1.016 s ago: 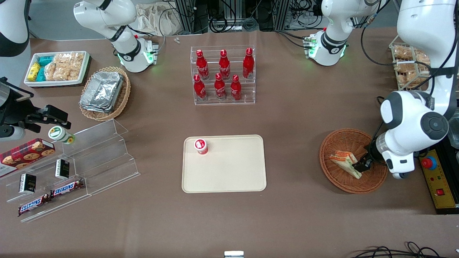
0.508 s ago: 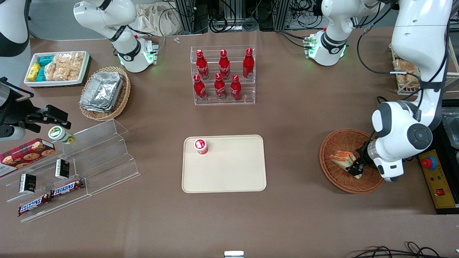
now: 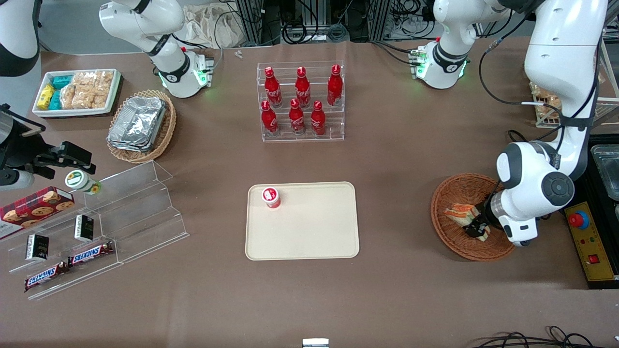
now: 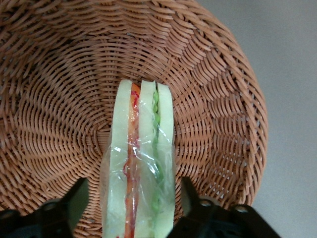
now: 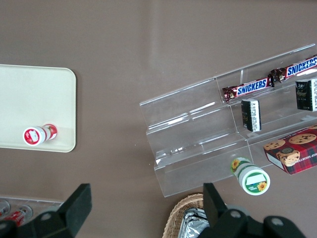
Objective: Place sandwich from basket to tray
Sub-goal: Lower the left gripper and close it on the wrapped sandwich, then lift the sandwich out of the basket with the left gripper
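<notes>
The cream-beige rectangular plastic tray (image 3: 309, 232) lies well apart from the left gripper (image 3: 476, 228), toward the parked arm's end, with a small red white-capped bottle (image 3: 271, 197) standing on it and bare table between. The gripper sits low in the round reddish-brown wicker basket (image 3: 452, 193), fingers (image 4: 79, 196) spread wide and straddling the clear-wrapped triangular white-bread sandwich (image 4: 138, 163), not visibly clamping it. Risk, as judged: the slick wrap may slip or the soft wedge crush on closing, or the basket drag upward.
</notes>
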